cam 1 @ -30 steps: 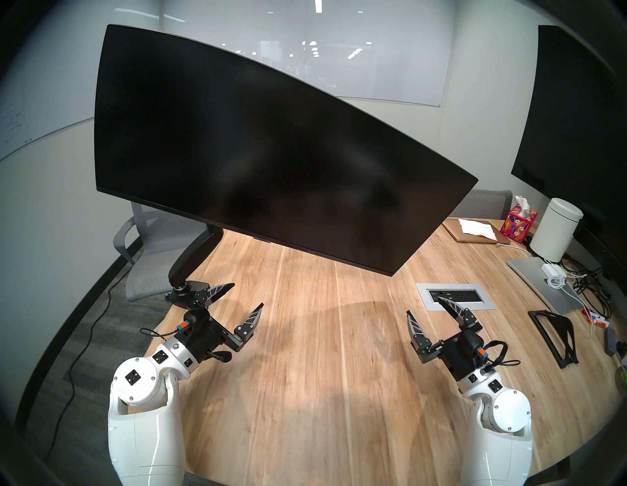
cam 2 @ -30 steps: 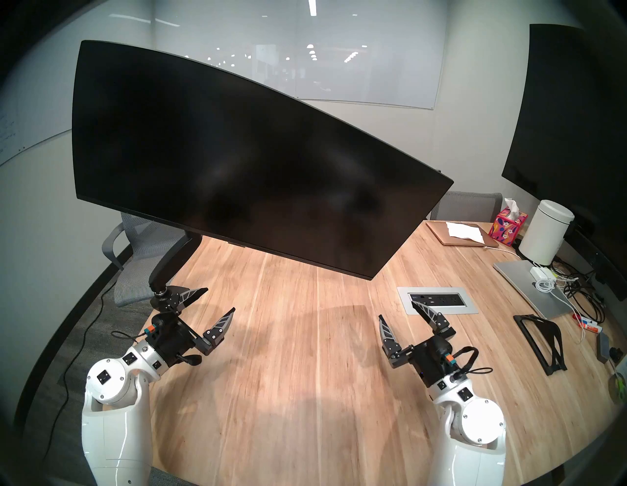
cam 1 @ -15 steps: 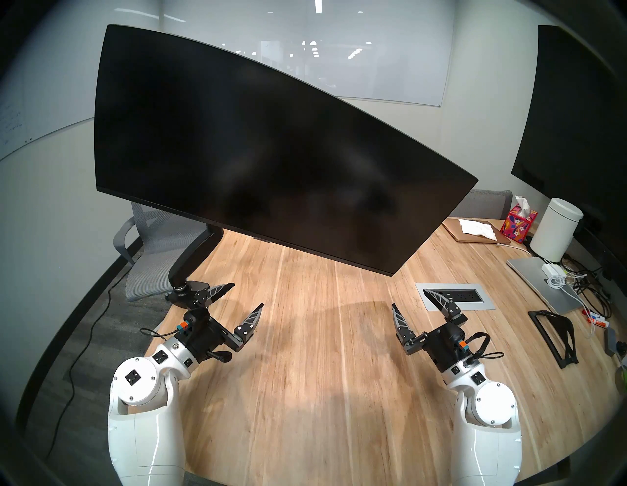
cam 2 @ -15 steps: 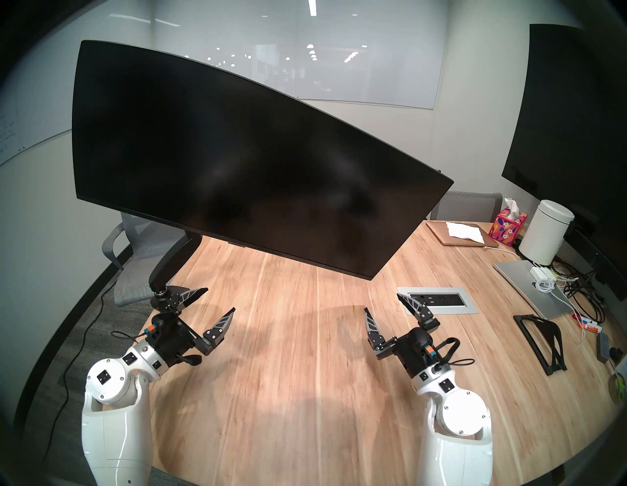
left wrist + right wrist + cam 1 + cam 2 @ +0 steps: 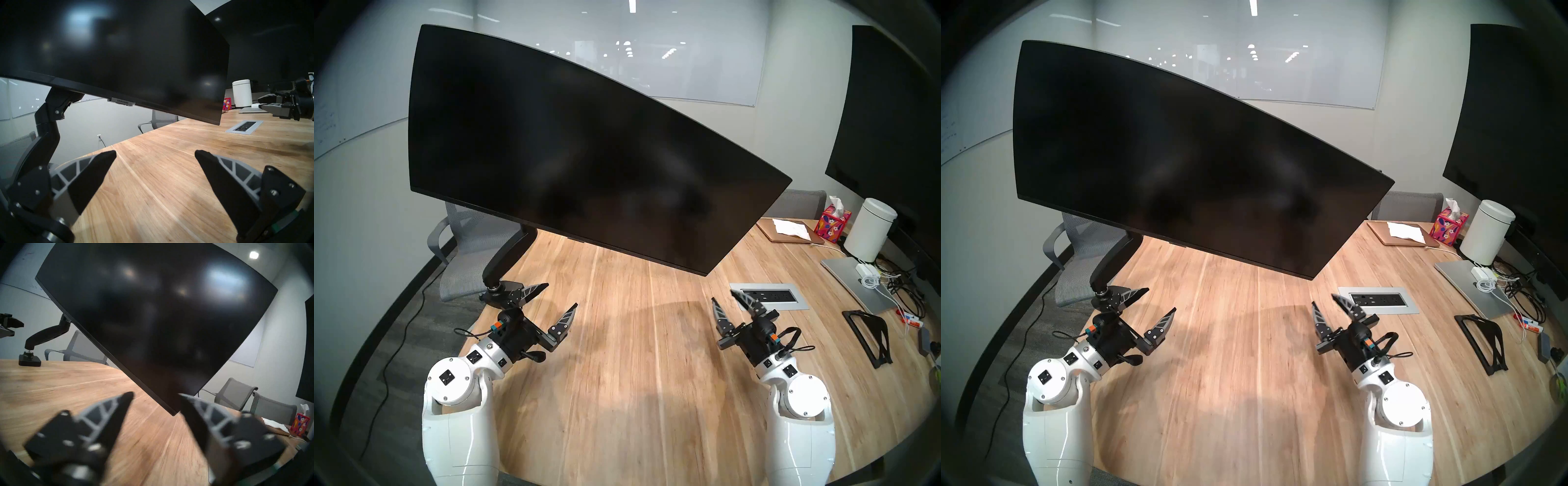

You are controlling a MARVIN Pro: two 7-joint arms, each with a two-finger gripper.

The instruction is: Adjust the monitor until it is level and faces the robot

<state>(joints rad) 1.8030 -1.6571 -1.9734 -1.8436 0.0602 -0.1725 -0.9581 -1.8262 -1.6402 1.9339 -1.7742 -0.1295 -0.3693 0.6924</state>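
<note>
The very wide black monitor (image 5: 572, 152) (image 5: 1178, 159) hangs over the wooden table on a black articulated arm mount (image 5: 504, 258). It is tilted, its right end low and its lower right corner (image 5: 706, 273) near the table. It also fills the left wrist view (image 5: 119, 50) and the right wrist view (image 5: 161, 319). My left gripper (image 5: 561, 294) (image 5: 155, 154) is open and empty, low over the table beside the mount's base. My right gripper (image 5: 723, 296) (image 5: 155, 395) is open and empty, just below and in front of the monitor's lower right corner, apart from it.
A power outlet panel (image 5: 768, 296) is set in the table right of my right gripper. A second dark screen (image 5: 890, 118), white canister (image 5: 870, 230), tissue box (image 5: 832, 224), laptop (image 5: 857, 281), cables and black stand (image 5: 870, 334) crowd the right. Grey chairs (image 5: 466, 237) stand behind the table.
My right arm has moved left and forward toward the monitor's lower right corner, and its fingers have drawn closer together. The left arm and the monitor have not moved.
</note>
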